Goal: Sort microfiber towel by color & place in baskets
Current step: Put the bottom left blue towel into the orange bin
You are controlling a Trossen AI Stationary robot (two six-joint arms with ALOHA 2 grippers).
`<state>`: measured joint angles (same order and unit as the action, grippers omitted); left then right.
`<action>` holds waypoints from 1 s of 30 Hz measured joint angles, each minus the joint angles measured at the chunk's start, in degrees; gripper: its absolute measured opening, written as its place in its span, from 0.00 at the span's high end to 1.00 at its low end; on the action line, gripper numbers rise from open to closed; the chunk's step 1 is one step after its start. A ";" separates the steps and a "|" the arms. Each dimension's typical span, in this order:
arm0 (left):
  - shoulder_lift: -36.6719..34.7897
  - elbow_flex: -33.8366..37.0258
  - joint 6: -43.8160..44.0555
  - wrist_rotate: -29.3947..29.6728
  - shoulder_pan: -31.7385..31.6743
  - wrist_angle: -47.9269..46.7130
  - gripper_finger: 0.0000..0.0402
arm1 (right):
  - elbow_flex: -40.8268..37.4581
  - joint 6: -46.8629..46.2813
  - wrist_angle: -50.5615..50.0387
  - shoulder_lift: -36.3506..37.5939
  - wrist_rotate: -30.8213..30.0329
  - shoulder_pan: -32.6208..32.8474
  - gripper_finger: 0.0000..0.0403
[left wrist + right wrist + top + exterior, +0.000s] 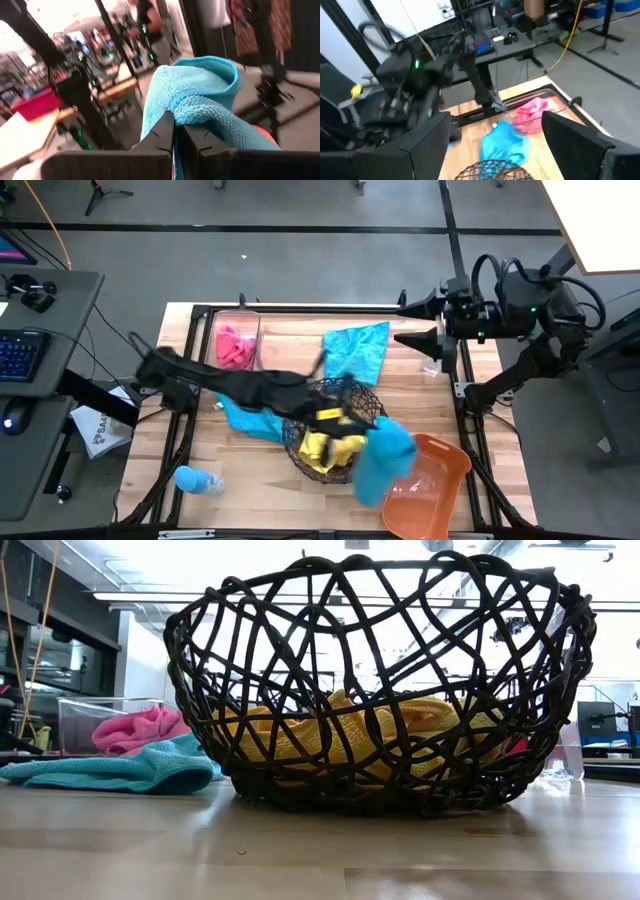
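My left gripper [366, 430] reaches across the round dark wire basket [300, 442] and is shut on a teal towel [387, 458]. That towel shows over the gap between the basket and the salmon-orange tub [432, 488]. Yellow towels [328, 446] lie in the basket. Pink towels [235, 346] sit in the clear bin [250, 320]. A second teal towel [358, 350] lies spread on the table's far side, and a third [243, 418] lies left of the basket. My right gripper [420, 326] waits open at the far right edge. My left gripper [176, 124] pinches a bunched fold of the teal towel [186, 114] between its two fingers. The fingers point about level toward the table's right side. The cloth bulges over and past the fingertips, several layers thick, and hangs down beside them over the tub's rim.
A small light-blue bottle [195, 478] lies near the table's near left corner. The black frame rails [300, 310] run along the table's edges. In the low view the wire basket [380, 680] fills the middle, with the teal towel [120, 770] and pink towels [140, 728] to its left.
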<state>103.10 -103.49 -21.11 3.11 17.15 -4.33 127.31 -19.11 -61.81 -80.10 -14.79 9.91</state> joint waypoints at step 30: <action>40.77 -22.29 27.65 -12.54 2.56 35.44 1.00 | 0.00 0.34 -10.41 -0.09 -4.07 -2.38 0.24</action>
<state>143.86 -125.78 6.54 -9.44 19.71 31.12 127.31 -18.77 -72.22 -80.18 -18.86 7.53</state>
